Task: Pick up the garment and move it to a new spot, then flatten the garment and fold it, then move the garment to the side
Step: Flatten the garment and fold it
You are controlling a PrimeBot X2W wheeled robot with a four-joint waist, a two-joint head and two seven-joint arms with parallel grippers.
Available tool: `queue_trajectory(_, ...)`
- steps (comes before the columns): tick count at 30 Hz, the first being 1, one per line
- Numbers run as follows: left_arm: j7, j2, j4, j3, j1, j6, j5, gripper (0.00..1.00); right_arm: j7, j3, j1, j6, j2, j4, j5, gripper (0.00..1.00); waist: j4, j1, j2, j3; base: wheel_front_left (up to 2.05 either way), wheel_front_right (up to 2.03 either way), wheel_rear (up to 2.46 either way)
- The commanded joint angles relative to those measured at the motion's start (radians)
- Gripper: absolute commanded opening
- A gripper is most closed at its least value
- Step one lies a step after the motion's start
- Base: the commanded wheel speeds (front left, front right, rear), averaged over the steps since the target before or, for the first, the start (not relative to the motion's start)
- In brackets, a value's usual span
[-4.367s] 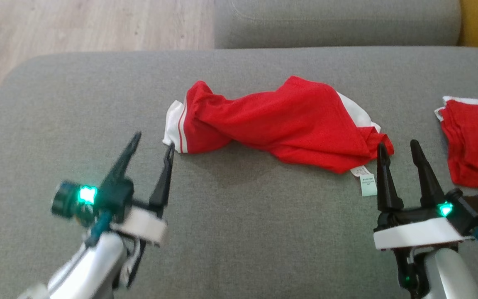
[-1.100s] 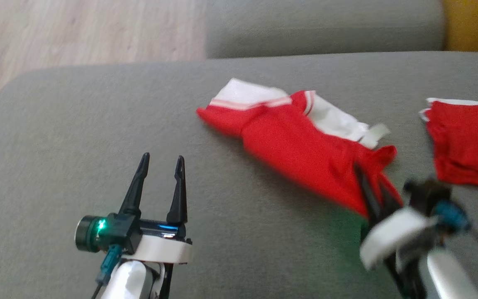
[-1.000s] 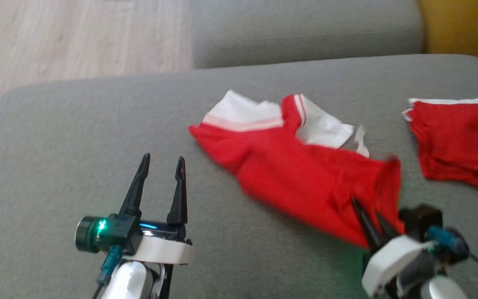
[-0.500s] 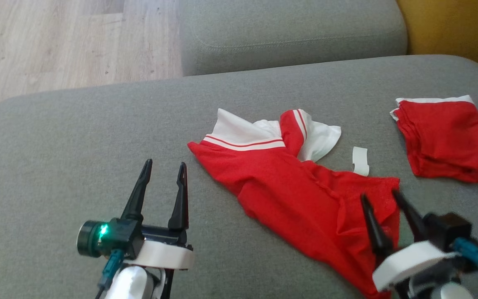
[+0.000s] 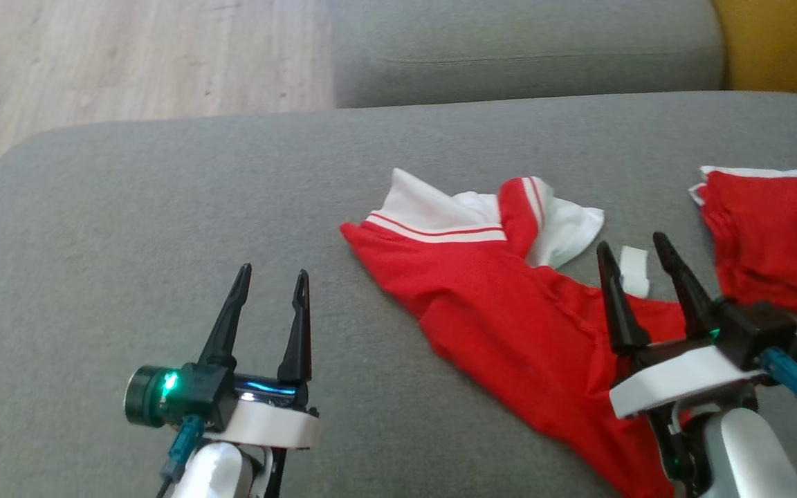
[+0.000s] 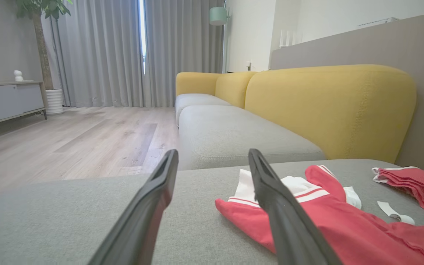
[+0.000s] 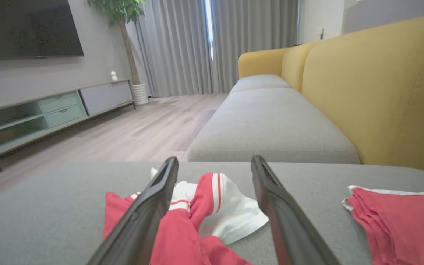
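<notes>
Counted: two dark two-fingered grippers, two red cloth pieces, one small white label strip point(image 5: 635, 271), two grey seat cushions. Task item = crumpled red fabric garment with white stripe-trimmed panels point(image 5: 502, 304), lying on the wide grey fabric seat cushion point(image 5: 163, 207) nearest the robot, right of centre. Not flat: red body bunched and wrinkled, running diagonally from the far left down to the near right. White panels with thin red stripes at the far end, one red flap folded across them. Label strip just right of the white panels, beside the red body; attached or loose, cannot tell. Second piece = folded red cloth stack with white edge point(image 5: 772, 235), far right on the same cushion, apart from the task garment. Left gripper point(image 5: 273, 271) near left, fingers spread, nothing between them, over bare cushion, well left of the garment. Right gripper point(image 5: 631, 242) near right, fingers spread and empty, above the garment's near-right part; contact with the cloth, cannot tell. Same spread seen along the left wrist's fingers point(image 6: 213, 152) and the right wrist's point(image 7: 215, 159). Second grey cushion point(image 5: 523, 48) farther back, yellow upholstered backrest point(image 5: 786, 41) far right, pale wooden floor point(image 5: 129, 55) far left.
</notes>
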Motion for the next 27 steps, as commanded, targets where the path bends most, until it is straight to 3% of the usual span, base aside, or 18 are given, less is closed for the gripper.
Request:
queue_trajectory(1,-0.006,0.001,-0.030,0.025,-0.036,-0.002,0.006,1.00,0.008,0.018,-0.051,-0.001,0.004,-0.006,-0.014,1.00,0.025,-0.0001,0.0000,0.009,0.00,0.00,0.00)
queue_trajectory(9,-0.006,0.000,-0.031,0.010,-0.060,-0.002,0.003,1.00,0.092,-0.077,-0.187,-0.001,0.005,0.143,-0.022,1.00,0.096,-0.0001,0.0000,0.064,0.00,0.00,0.00)
queue_trajectory(13,-0.006,-0.001,-0.028,-0.016,-0.082,-0.002,-0.003,1.00,0.193,-0.139,-0.329,-0.001,0.005,0.328,0.069,1.00,0.143,-0.0001,0.0000,0.106,0.00,0.00,0.00)
queue_trajectory(20,-0.006,-0.001,-0.028,-0.062,-0.111,0.016,-0.033,1.00,0.257,-0.168,-0.465,-0.001,0.005,0.552,0.121,1.00,0.199,-0.0001,0.0000,0.140,0.00,0.00,0.00)
queue_trajectory(27,-0.006,-0.001,-0.032,-0.082,-0.127,0.035,-0.053,1.00,0.277,-0.234,-0.553,-0.001,-0.001,0.747,0.005,0.98,0.238,-0.0001,0.0000,0.166,0.00,0.00,0.00)
